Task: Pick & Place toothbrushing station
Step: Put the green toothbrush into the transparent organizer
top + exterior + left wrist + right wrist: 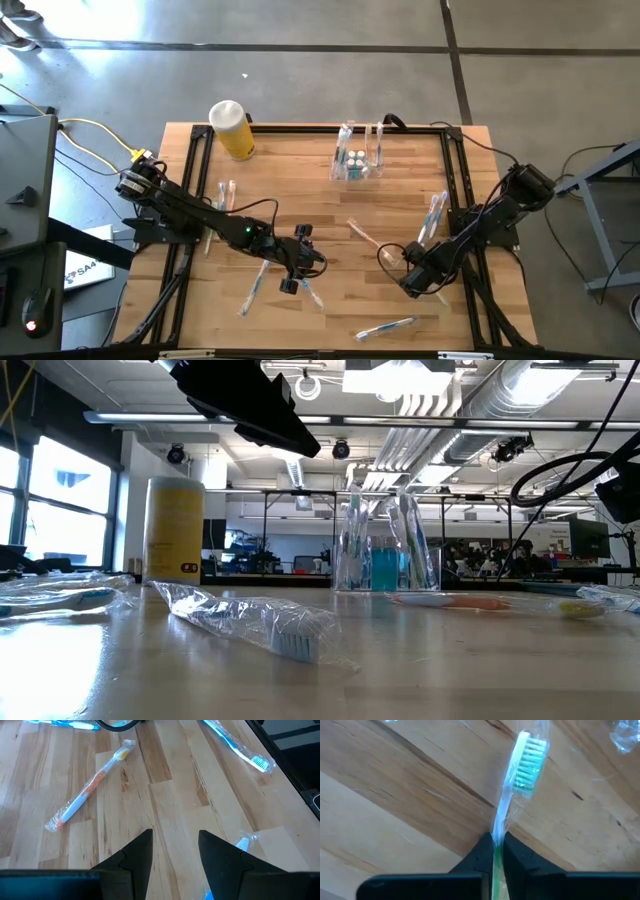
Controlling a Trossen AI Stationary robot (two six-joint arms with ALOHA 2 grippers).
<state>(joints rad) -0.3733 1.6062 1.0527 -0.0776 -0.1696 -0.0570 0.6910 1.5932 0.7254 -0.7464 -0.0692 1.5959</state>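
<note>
A: So, nearest the front edge of the table (330, 225), what lies there?

B: A wrapped teal toothbrush (385, 328) lies flat near the front edge, right of centre. Just behind it, the right gripper (495, 851) sits low over the boards on the right side, its two fingers pinched together on the handle of a green-bristled toothbrush (520, 770) in clear wrap. The brush head sticks out past the fingertips, bristles showing.

A: And the left gripper (175, 852)?

B: It hovers over the middle of the table, left of centre, fingers apart and holding nothing. A teal brush in wrap (239, 751) and an orange-and-white wrapped brush (87, 790) lie on the wood ahead of it, well apart from each other. Another wrapped brush lies on the wood below its fingers, not touching them.

A: Farther back?

B: Two wrapped brushes (433, 215) lie side by side at the right rail, and another pair (226, 193) lies toward the left rail. Behind the centre stands the clear cup (358, 160), upright, with several toothbrushes leaning in it and little teal white-capped tubes (355, 161) clustered inside. At the far left corner stands a yellow cylinder (232, 130) with a white top, upright, well apart from the cup.

A: From table height?

B: One wrapped brush (262, 623) lies closest, and the cup rises behind it.
</note>
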